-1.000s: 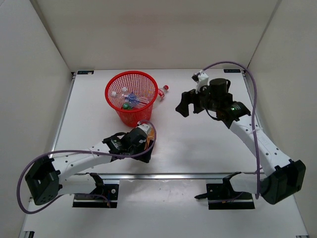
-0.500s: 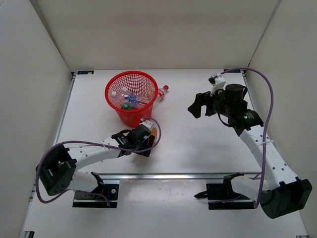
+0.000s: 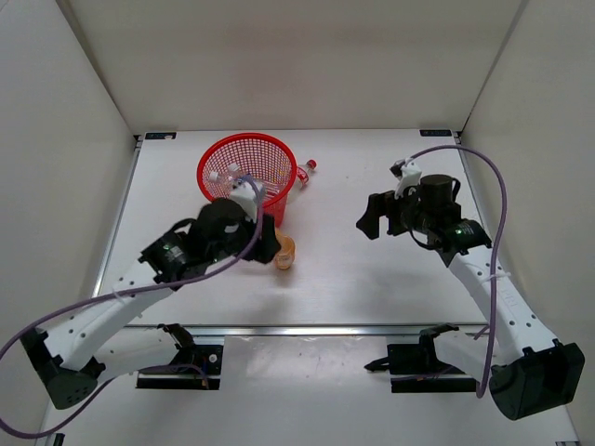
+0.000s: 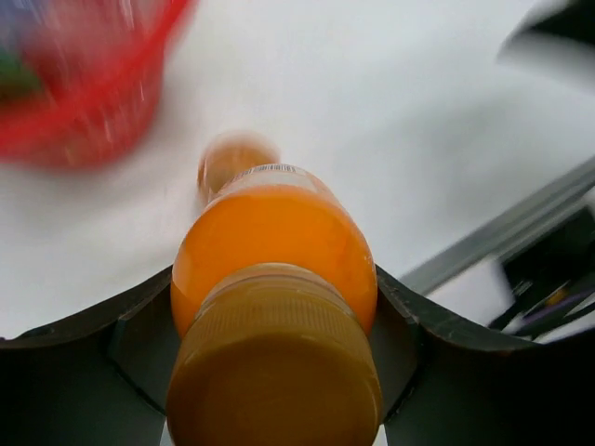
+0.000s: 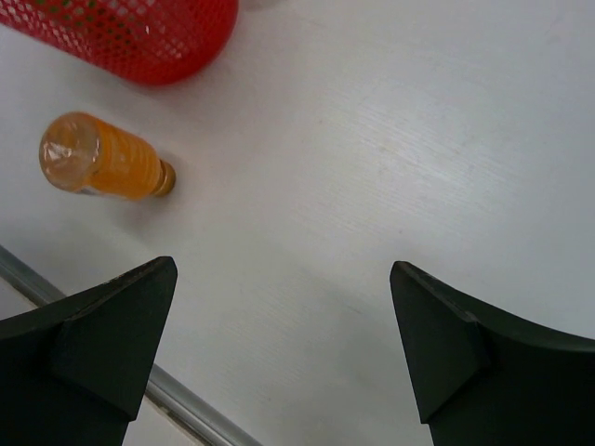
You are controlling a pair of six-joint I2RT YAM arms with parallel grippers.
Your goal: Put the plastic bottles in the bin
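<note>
Left gripper (image 4: 274, 279) clenched on stubby orange plastic bottle (image 4: 274, 237), cap toward wrist. Round red mesh bin (image 4: 98, 116) ahead-left, near. Right gripper (image 5: 282, 269) released, farther off.

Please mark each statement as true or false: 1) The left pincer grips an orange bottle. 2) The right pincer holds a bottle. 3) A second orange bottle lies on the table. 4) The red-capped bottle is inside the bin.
1) The left pincer grips an orange bottle. True.
2) The right pincer holds a bottle. False: its jaws stand wide open with nothing between them.
3) A second orange bottle lies on the table. True: it lies on its side, close to the bin.
4) The red-capped bottle is inside the bin. False: it lies on the table just outside the bin's wall.
</note>
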